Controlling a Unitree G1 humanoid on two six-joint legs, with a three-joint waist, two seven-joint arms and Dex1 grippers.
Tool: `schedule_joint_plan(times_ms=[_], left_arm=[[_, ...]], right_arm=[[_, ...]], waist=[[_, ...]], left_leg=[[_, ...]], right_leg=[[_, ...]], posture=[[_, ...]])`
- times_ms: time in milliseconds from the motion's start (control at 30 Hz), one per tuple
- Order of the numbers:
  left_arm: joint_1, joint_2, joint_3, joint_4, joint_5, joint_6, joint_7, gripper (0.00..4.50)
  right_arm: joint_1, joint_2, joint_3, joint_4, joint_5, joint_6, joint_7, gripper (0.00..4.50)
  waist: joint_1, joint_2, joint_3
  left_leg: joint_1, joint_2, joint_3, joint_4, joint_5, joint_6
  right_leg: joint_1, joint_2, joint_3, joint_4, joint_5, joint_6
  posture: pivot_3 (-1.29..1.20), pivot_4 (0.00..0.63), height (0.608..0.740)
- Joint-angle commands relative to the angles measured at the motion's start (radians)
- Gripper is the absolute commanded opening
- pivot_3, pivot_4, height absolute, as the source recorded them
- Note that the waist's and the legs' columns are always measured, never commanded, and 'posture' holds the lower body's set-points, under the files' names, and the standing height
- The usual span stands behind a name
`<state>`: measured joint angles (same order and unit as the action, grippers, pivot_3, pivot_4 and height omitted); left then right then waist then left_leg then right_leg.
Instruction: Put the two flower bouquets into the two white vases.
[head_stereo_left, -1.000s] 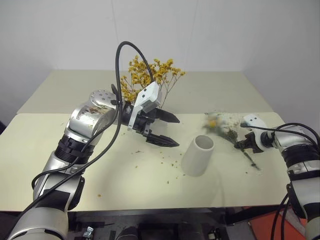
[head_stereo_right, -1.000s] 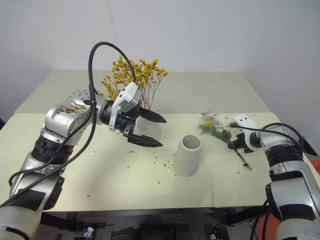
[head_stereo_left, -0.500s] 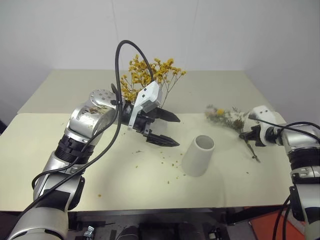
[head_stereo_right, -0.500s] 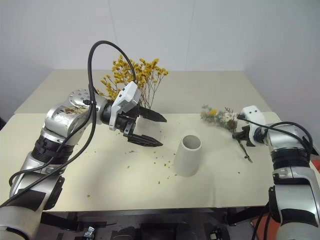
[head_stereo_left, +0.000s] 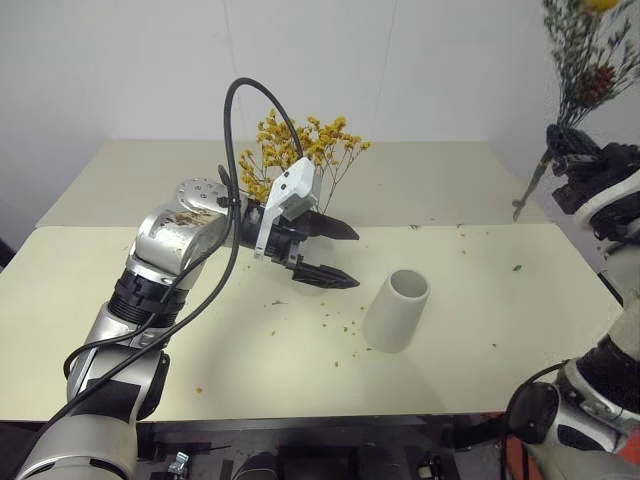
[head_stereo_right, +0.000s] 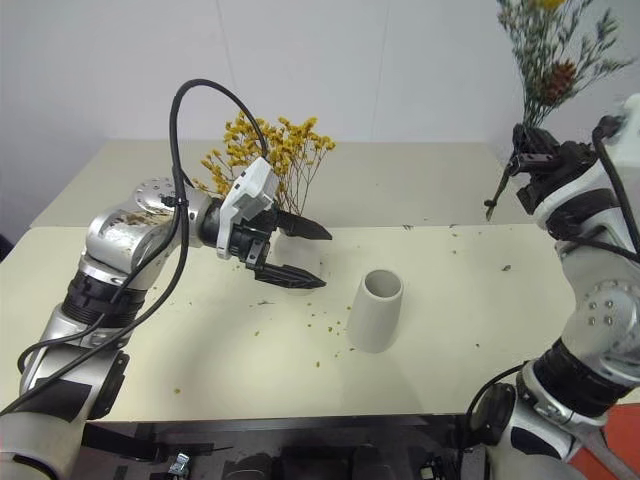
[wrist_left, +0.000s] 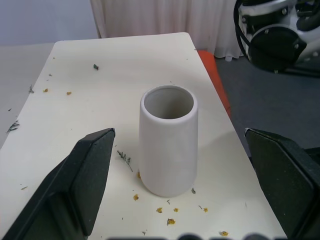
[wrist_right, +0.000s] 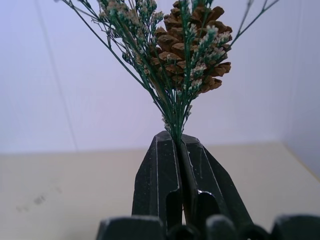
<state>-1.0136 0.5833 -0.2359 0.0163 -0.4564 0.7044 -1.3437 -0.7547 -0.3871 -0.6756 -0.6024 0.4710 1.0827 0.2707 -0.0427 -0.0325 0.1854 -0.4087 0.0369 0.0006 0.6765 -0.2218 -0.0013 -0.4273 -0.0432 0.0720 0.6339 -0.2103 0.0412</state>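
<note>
The right gripper (head_stereo_right: 522, 150), fingers clenched on the grey-green bouquet (head_stereo_right: 548, 60), has lifted it off the tabletop (head_stereo_left: 480, 300); the cylinder vase (head_stereo_left: 396, 311) awaits it. Left gripper (head_stereo_left: 335, 255) hangs released.

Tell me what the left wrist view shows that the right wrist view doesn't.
Left wrist view alone: the wide-mouthed white cylinder vase standing upright and empty on the cream table, flower crumbs around it, between the open left gripper fingers. Right wrist view alone: the right gripper shut on the grey-green sprig bouquet, its brown pine cone above the fingertips. Shared: the table surface and a pale backdrop behind it.
</note>
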Motion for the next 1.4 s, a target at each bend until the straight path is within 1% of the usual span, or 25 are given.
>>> schedule_joint_plan(times_ms=[33, 100, 200, 333, 467, 600, 800, 1067, 1233, 1400], left_arm=[[0.001, 0.014, 0.036, -0.026, -0.026, 0.011, -0.002, 4.5], [0.005, 0.02, 0.043, -0.033, -0.037, 0.01, -0.005, 4.5], [0.019, 0.028, 0.054, -0.043, -0.05, 0.01, -0.01, 4.5], [0.036, 0.037, 0.063, -0.051, -0.057, 0.014, -0.004, 4.5], [0.051, 0.049, 0.063, -0.058, -0.057, 0.012, 0.006, 4.5], [0.059, 0.053, 0.071, -0.069, -0.066, 0.02, 0.013, 4.5], [0.062, 0.057, 0.071, -0.07, -0.069, 0.017, 0.023, 4.5], [0.07, 0.056, 0.069, -0.067, -0.062, 0.003, 0.03, 4.5], [0.078, 0.06, 0.072, -0.073, -0.064, 0.002, 0.033, 4.5], [0.083, 0.062, 0.074, -0.078, -0.065, -0.001, 0.038, 4.5]], right_arm=[[0.037, 0.018, 0.013, -0.146, 0.079, -0.004, -0.043, 0.01], [0.072, 0.026, 0.04, -0.203, 0.114, -0.013, -0.054, 0.01], [0.1, 0.083, 0.059, -0.255, 0.194, -0.02, -0.094, 0.01], [0.168, 0.144, 0.145, -0.31, 0.209, -0.07, -0.147, 0.01], [0.228, 0.157, 0.203, -0.348, 0.234, -0.13, -0.156, 0.01], [0.301, 0.147, 0.246, -0.371, 0.249, -0.181, -0.153, 0.01], [0.364, 0.141, 0.295, -0.377, 0.28, -0.226, -0.18, 0.01], [0.476, 0.158, 0.42, -0.335, 0.212, -0.332, -0.189, 0.01], [0.532, 0.15, 0.492, -0.305, 0.12, -0.427, -0.17, 0.01], [0.56, 0.146, 0.534, -0.273, 0.052, -0.511, -0.149, 0.01]], waist=[[0.0, 0.0, 0.0], [0.0, 0.0, 0.0], [-0.002, 0.0, 0.0], [-0.001, 0.0, 0.0], [-0.001, 0.0, 0.0], [-0.001, 0.0, 0.0], [0.0, 0.0, 0.0], [-0.001, 0.0, 0.0], [0.0, 0.0, 0.0], [0.0, 0.0, 0.0]], left_leg=[[0.0, 0.0, 0.0, 0.0, 0.0, 0.0], [0.0, 0.0, 0.0, 0.0, 0.0, 0.0], [0.0, 0.0, 0.0, 0.0, 0.0, 0.0], [0.0, 0.001, 0.0, 0.0, 0.0, 0.0], [0.0, 0.0, 0.0, 0.0, 0.0, 0.0], [0.0, 0.001, 0.0, 0.0, 0.0, 0.0], [0.0, 0.001, 0.0, 0.0, 0.0, 0.0], [0.0, 0.001, 0.0, 0.0, 0.0, 0.0], [0.0, 0.0, 0.0, 0.0, 0.0, 0.0], [0.0, 0.001, 0.0, 0.0, 0.0, 0.0]], right_leg=[[0.0, 0.0, 0.0, 0.0, 0.0, 0.0], [0.0, 0.0, 0.0, 0.0, 0.0, 0.0], [0.0, 0.0, 0.0, -0.001, 0.0, 0.0], [0.0, 0.0, 0.0, 0.0, 0.0, 0.0], [0.0, 0.0, 0.0, -0.001, 0.0, 0.0], [0.0, 0.0, 0.0, -0.001, 0.0, 0.0], [0.0, 0.0, 0.0, -0.001, -0.002, 0.002], [0.0, 0.0, 0.0, -0.001, -0.002, 0.002], [0.0, 0.0, 0.0, -0.002, -0.002, 0.002], [0.0, 0.0, 0.0, -0.002, -0.002, 0.002]], posture=[[0.0, 0.15, 0.74], [0.0, 0.15, 0.74], [0.0, 0.15, 0.74], [0.0, 0.15, 0.74], [0.0, 0.15, 0.74], [0.0, 0.15, 0.74], [0.0, 0.15, 0.74], [0.0, 0.15, 0.74], [0.0, 0.15, 0.74], [0.0, 0.15, 0.74]])
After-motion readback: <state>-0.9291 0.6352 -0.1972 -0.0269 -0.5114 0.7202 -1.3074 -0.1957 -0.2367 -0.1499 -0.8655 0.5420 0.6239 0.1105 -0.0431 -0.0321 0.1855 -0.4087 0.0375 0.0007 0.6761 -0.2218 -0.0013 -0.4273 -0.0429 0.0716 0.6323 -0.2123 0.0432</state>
